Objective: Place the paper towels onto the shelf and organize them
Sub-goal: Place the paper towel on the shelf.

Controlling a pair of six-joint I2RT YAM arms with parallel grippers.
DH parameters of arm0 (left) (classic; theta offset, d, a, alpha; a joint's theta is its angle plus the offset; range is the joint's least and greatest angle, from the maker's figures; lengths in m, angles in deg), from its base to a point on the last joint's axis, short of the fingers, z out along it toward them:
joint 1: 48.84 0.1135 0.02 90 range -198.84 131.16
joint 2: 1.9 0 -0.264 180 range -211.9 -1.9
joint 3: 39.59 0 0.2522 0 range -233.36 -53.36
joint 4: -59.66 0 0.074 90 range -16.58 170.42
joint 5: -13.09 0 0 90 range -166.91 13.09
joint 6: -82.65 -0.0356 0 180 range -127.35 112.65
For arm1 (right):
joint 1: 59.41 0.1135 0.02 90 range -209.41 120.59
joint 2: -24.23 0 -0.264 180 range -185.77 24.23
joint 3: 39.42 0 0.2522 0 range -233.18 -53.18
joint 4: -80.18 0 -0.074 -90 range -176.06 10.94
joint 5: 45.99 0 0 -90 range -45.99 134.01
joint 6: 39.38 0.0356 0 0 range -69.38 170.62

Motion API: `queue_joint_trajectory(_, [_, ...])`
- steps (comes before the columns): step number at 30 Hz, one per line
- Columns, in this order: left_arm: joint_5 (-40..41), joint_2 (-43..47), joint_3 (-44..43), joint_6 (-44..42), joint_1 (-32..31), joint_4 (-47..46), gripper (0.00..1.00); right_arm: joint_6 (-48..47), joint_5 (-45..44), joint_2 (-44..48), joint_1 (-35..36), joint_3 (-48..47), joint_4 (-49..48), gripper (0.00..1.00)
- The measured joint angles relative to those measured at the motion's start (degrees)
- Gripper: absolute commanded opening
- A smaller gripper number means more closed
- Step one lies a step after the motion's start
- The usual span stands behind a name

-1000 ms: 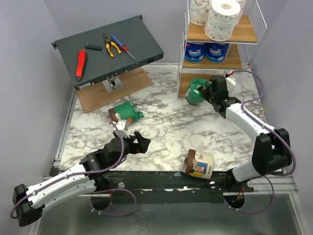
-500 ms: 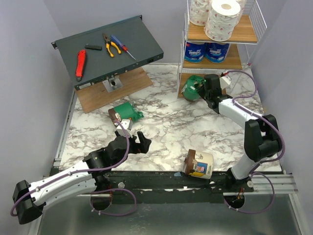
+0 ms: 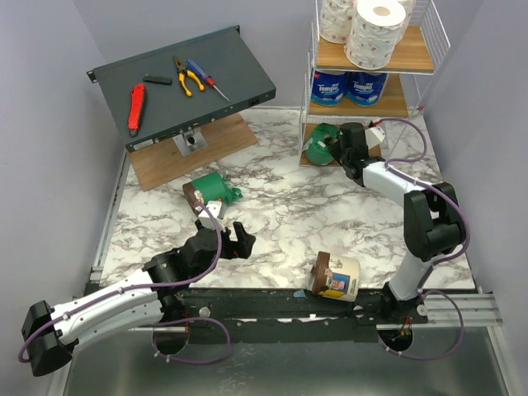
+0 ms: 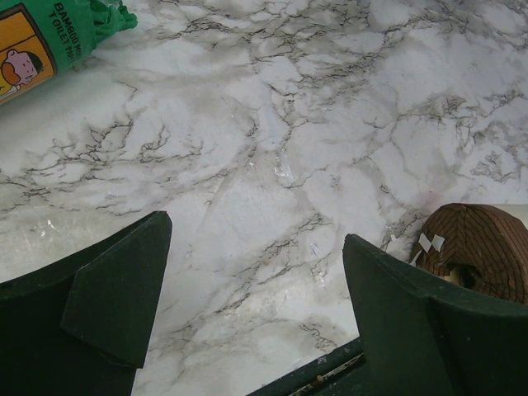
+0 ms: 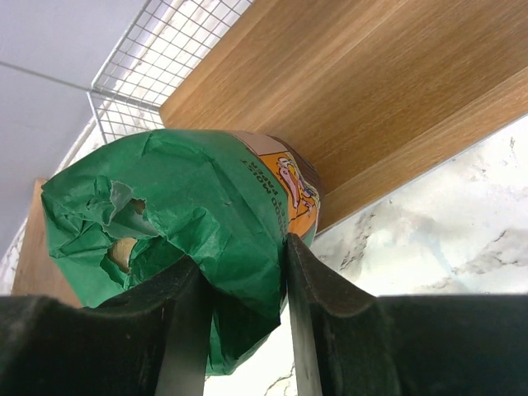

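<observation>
The shelf [image 3: 369,59] stands at the back right, with white paper towels [image 3: 371,31] on its top tier and blue-wrapped ones [image 3: 346,87] on the middle tier. My right gripper [image 3: 338,148] is shut on a green-wrapped roll [image 3: 322,143] at the front of the bottom tier. In the right wrist view the green roll [image 5: 190,198] is pinched in the right gripper [image 5: 239,256] below the wooden board [image 5: 371,91]. My left gripper [image 3: 227,239] hangs open over the marble, nothing in the left gripper [image 4: 256,235]. Another green roll [image 3: 210,190] and a cream-and-brown roll [image 3: 334,276] lie on the table.
A dark grey slanted panel [image 3: 239,62] with hand tools [image 3: 136,107] sits at the back left on a wooden board [image 3: 219,144]. Purple walls close in left and right. A metal rail [image 3: 272,301] runs along the near table edge.
The right gripper has carried the green roll a little left and farther back, up to the shelf's bottom tier. The left arm has barely shifted.
</observation>
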Motion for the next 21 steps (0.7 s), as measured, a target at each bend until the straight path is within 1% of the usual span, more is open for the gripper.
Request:
queue_joint_trajectory(3, [0.0, -0.3, -0.1, -0.1, 0.0, 0.0, 0.89, 0.2, 0.0, -0.8, 0.0, 0.0, -0.5, 0.39])
queue_joint_trajectory(8, [0.0, -1.1, -0.2, -0.2, 0.0, -0.5, 0.89, 0.2, 0.1, -2.0, 0.0, -1.2, -1.2, 0.45])
queue_joint_trajectory(10, [0.0, -1.4, -0.3, -0.2, 0.0, -0.6, 0.89, 0.3, 0.2, -2.5, 0.0, -2.0, -1.5, 0.49])
queue_joint_trajectory(13, [0.0, -1.5, -0.3, -0.2, 0.0, -0.6, 0.89, 0.5, 0.7, -2.8, 0.0, -2.7, -2.0, 0.59])
queue_joint_trajectory(15, [0.0, -1.4, -0.3, -0.2, 0.0, -0.6, 0.89, 0.6, 1.1, -2.8, 0.0, -3.0, -2.3, 0.63])
queue_joint_trajectory(18, [0.0, -1.5, -0.3, -0.2, 0.0, -0.7, 0.89, 0.5, 1.6, -2.8, 0.0, -3.5, -2.0, 0.68])
queue_joint_trajectory(21, [0.0, -1.5, -0.3, -0.2, 0.0, -0.7, 0.89, 0.5, 2.2, -2.8, 0.0, -3.5, -1.3, 0.7])
